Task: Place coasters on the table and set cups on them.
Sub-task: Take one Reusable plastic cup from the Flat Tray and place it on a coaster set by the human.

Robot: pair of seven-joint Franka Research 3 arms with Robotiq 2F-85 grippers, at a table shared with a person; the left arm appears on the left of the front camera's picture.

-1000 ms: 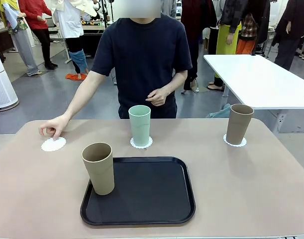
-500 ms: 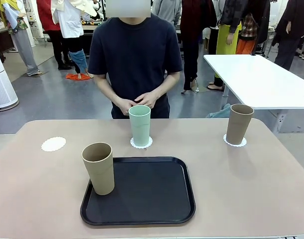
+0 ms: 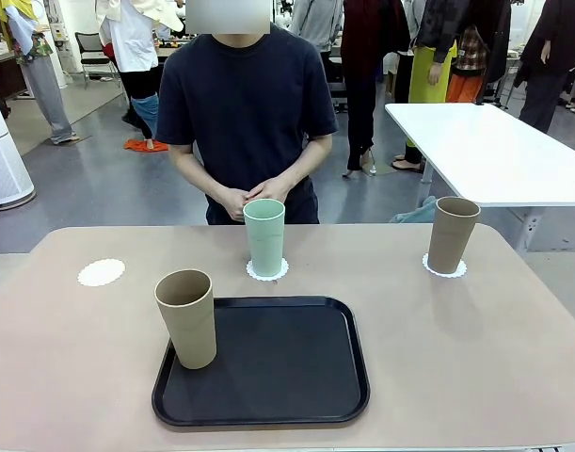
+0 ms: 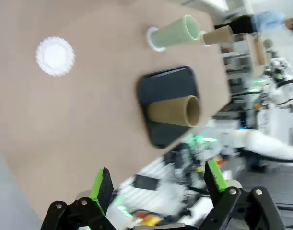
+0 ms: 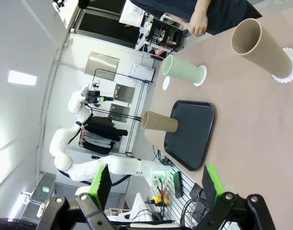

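On the beige table (image 3: pixel 456 358) stand a mint green cup (image 3: pixel 264 235) on a white coaster (image 3: pixel 267 271) at the middle and a tan cup (image 3: pixel 453 234) on a coaster (image 3: pixel 444 268) at the right. A bare coaster (image 3: pixel 101 272) lies at the far left. Another tan cup (image 3: pixel 186 317) stands at the middle of the black tray's left edge. My left gripper (image 4: pixel 158 182) hangs open high above the table, to the left of the bare coaster (image 4: pixel 55 56) and the tray cup (image 4: pixel 175 110). My right gripper (image 5: pixel 156 184) is open too, away from the right tan cup (image 5: pixel 261 43).
The black tray (image 3: pixel 278 372) lies at the table's near middle. A person stands at the far edge behind the green cup, hands (image 3: pixel 254 196) clasped at the waist. A white table (image 3: pixel 485 151) stands at the back right.
The person's hand has let go of the left coaster and drawn back to the body, joining the other hand. Cups, tray and right gripper have not moved; the left gripper has shifted a little and turned.
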